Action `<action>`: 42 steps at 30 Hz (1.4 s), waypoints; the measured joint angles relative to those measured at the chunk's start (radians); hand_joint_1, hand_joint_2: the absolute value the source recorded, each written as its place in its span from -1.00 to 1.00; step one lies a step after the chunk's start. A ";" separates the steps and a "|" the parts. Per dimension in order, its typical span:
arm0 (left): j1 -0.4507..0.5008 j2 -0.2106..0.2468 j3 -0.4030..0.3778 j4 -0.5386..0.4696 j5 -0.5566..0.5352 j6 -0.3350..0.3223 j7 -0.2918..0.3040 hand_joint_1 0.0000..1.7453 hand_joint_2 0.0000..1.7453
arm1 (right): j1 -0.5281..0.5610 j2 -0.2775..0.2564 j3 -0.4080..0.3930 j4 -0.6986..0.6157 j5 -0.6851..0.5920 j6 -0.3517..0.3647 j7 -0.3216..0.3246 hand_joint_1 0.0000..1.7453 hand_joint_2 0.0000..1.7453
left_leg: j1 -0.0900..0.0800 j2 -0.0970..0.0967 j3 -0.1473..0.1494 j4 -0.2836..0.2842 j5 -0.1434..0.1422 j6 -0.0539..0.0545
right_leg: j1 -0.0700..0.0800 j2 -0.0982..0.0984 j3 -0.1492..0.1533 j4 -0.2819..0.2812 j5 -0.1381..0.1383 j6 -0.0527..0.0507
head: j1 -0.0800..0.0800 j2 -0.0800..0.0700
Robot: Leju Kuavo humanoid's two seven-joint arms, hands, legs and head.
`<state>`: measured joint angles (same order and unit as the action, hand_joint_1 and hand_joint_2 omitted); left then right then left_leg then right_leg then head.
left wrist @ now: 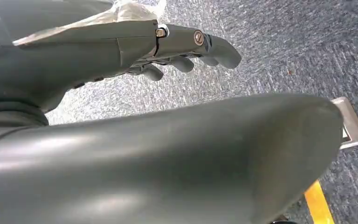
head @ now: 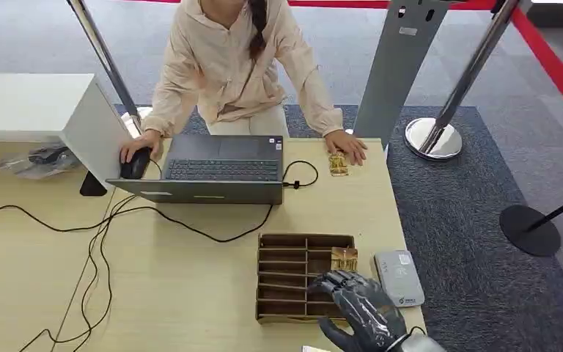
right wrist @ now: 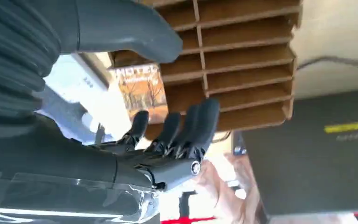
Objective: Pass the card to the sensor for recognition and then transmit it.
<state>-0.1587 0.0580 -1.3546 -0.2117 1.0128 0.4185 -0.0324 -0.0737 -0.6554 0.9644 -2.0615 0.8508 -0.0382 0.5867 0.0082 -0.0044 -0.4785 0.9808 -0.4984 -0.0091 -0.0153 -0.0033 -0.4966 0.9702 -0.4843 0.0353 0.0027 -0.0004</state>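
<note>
A card (head: 344, 259) with a tree picture stands in a right-hand slot of the brown cardboard organizer (head: 304, 237) on the wooden table. The grey card sensor (head: 399, 277) lies just right of the organizer. My right hand (head: 359, 308) hovers over the organizer's near right corner, fingers spread, holding nothing. In the right wrist view the card (right wrist: 137, 88) shows between the thumb and the dark fingers (right wrist: 186, 128) of my right hand (right wrist: 168, 140), untouched, with the organizer (right wrist: 247, 56) behind it. My left hand (left wrist: 186, 46) hangs over grey carpet, fingers extended and empty.
A person leans over the far side of the table, one hand on a mouse (head: 135, 163), the other beside a second card (head: 338, 164). A laptop (head: 220, 172), black cables (head: 102, 242) and a white box (head: 37, 110) take up the left. Stanchion posts (head: 432, 136) stand right.
</note>
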 joint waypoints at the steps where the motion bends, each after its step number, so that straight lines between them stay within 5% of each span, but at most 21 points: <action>1: 0.000 0.000 0.000 0.000 0.000 0.001 0.000 -1.00 -1.00 | 0.000 0.004 0.003 0.008 0.021 -0.016 0.001 -0.16 1.00 | 0.000 0.000 0.000 0.000 0.000 0.000 | 0.000 0.000 0.000 0.000 0.000 0.000 | 0.000 0.000; 3: 0.000 -0.001 0.000 0.000 0.000 0.001 0.000 -1.00 -1.00 | 0.003 0.013 0.010 0.029 0.057 -0.053 0.001 -0.40 1.00 | 0.000 0.000 0.000 0.000 0.000 0.000 | 0.000 0.000 0.000 0.000 0.000 0.000 | 0.000 0.000; 15: 0.000 -0.002 0.000 0.000 0.000 0.001 0.000 -1.00 -1.00 | 0.011 0.042 0.022 0.114 0.096 -0.107 -0.001 -0.66 1.00 | 0.000 0.000 0.000 0.000 0.000 0.000 | 0.000 0.000 0.000 0.000 0.000 0.000 | 0.000 0.000; 32: 0.000 -0.002 0.000 0.000 -0.001 0.004 -0.001 -1.00 -1.00 | 0.017 0.058 0.022 0.155 0.126 -0.122 -0.001 -0.54 1.00 | 0.000 0.000 0.000 0.000 0.000 0.000 | 0.000 0.000 0.000 0.000 0.000 0.000 | 0.000 0.000; 42: 0.000 -0.001 0.000 0.000 0.000 0.010 -0.007 -1.00 -1.00 | 0.017 0.064 0.021 0.172 0.162 -0.130 0.001 -0.28 1.00 | 0.000 0.000 0.001 0.000 0.000 0.000 | 0.000 0.000 0.001 0.000 0.000 0.000 | 0.000 0.000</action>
<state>-0.1587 0.0568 -1.3546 -0.2117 1.0128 0.4284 -0.0393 -0.0571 -0.5909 0.9853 -1.8898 1.0124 -0.1679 0.5879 0.0082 -0.0044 -0.4777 0.9808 -0.4981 -0.0091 -0.0153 -0.0033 -0.4957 0.9702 -0.4842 0.0352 0.0027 -0.0004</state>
